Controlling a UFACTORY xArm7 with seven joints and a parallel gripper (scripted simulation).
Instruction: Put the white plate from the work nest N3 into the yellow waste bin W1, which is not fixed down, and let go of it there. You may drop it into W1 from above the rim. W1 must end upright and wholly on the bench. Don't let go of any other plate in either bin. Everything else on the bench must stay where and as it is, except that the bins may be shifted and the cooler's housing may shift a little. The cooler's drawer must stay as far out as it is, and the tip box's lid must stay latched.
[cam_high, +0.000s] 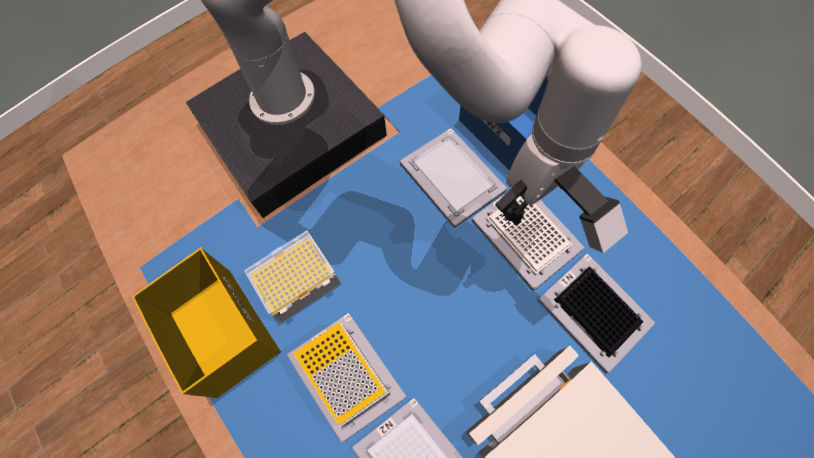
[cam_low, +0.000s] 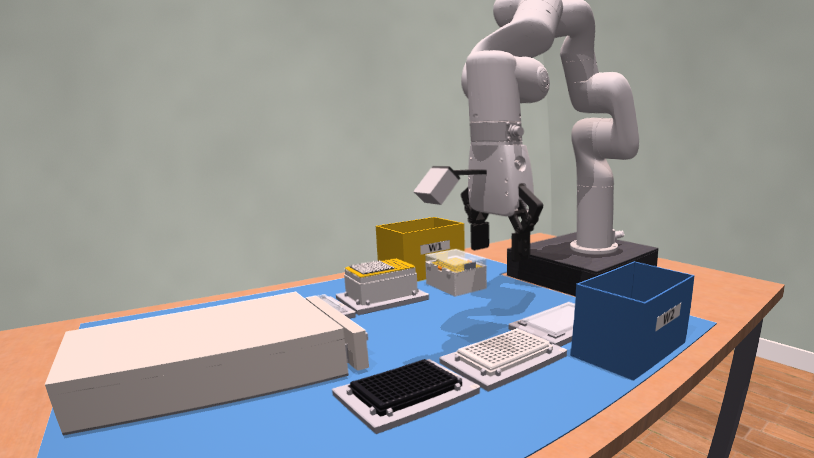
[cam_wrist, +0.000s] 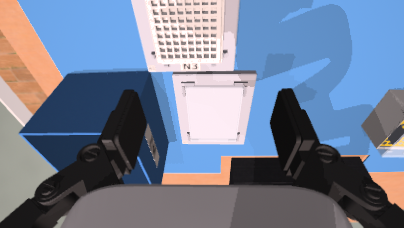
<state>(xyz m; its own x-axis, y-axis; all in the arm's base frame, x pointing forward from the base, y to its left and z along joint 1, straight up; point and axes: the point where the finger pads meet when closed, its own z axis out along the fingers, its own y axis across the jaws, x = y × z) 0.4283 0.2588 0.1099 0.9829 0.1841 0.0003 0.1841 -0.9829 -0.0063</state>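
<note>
Plate (cam_high: 531, 234) sits in N3 beneath your wide-open, empty claw (cam_high: 512, 205). Descend off-centre and you nudge the blue bin (cam_low: 631, 319) beside it.

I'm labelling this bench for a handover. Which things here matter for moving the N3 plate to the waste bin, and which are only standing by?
In the job:
white plate in nest N3
yellow bin W1
gripper, open, holding nothing

Standing by:
blue bin W2
black plate
cooler
tip box
yellow tip rack
</note>
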